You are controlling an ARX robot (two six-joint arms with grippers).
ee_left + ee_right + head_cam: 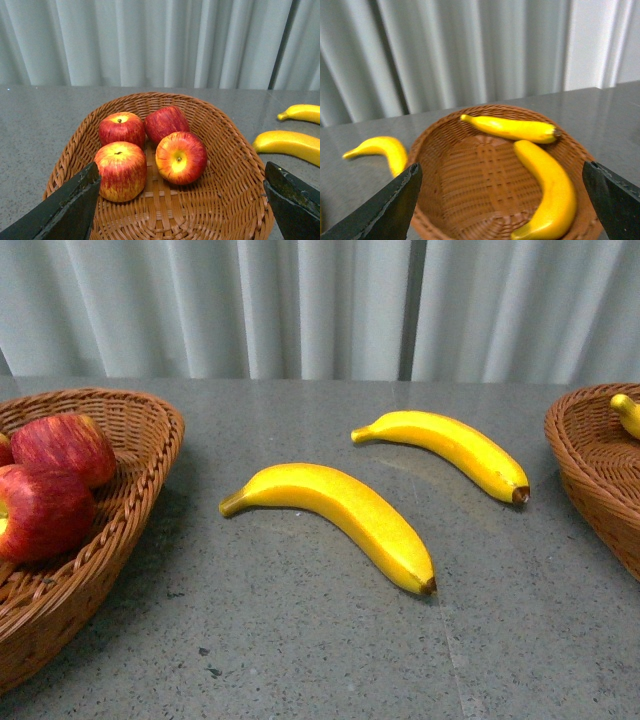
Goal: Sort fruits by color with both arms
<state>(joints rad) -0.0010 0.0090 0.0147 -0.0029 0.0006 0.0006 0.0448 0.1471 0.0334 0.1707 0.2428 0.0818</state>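
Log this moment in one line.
apples: four, left basket | basketed bananas: two, right basket | loose bananas: two, on table | left pincer: open, empty | right pincer: open, empty

I log a grey speckled bench with a pale pleated curtain hanging behind its far edge. A dark vertical strip splits the curtain right of centre. A brown wicker basket sits at the left edge; it is oval with a braided rim, and its near end runs out of the front view. A second wicker basket sits at the right edge, only partly in the front view. Both rest flat on the bench, well apart. I note a few dark specks on the surface toward the near edge.
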